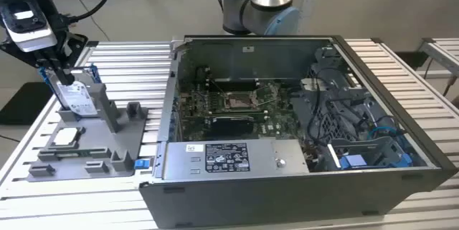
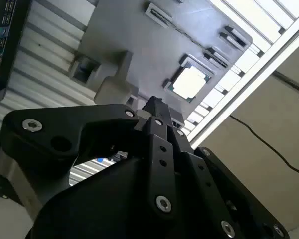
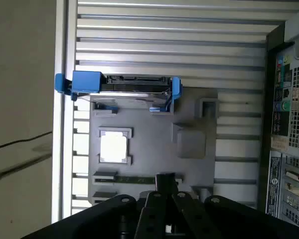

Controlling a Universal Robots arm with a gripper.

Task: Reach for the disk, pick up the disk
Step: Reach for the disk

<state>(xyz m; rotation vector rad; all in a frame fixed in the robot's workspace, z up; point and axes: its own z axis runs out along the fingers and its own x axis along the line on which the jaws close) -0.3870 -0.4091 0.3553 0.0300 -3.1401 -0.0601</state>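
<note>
Hanging at the exterior view's left end of the bench point(image 1: 129, 58), the jaws sit level with the upper edge of the disk point(image 1: 77, 100). From that side I cannot tell whether they touch it. In the first wrist view the disk point(image 3: 132, 85) stands apart from the black fingertips point(image 3: 164, 180), across the grey fixture point(image 3: 189, 119) from them, so it is not gripped. In both wrist views the jaws look pressed together into one narrow column with nothing between them.

The disk stands on its short edge in a slot at one end of the fixture (its white label faces the exterior camera), with the blue bracket showing at both ends.

By count there are:
- one disk
- one flat silver chip point(image 1: 66, 136), lying in its own pocket of the fixture
- two grey upright blocks point(image 1: 107, 106) rising from the fixture just beside the disk
- one fixture
- one open computer case point(image 1: 287, 198)
- one blue cage point(image 1: 369, 155) inside that case, at the exterior view's right

The fixture lies near the bench's edge on the exterior view's left. In the first wrist view one blue end of the bracket reaches the bench's edge rail. On the fixture's other side, the case wall stands just beside it. Bare slats lie open beyond the disk, between it and the arm's base point(image 1: 259, 12).
</note>
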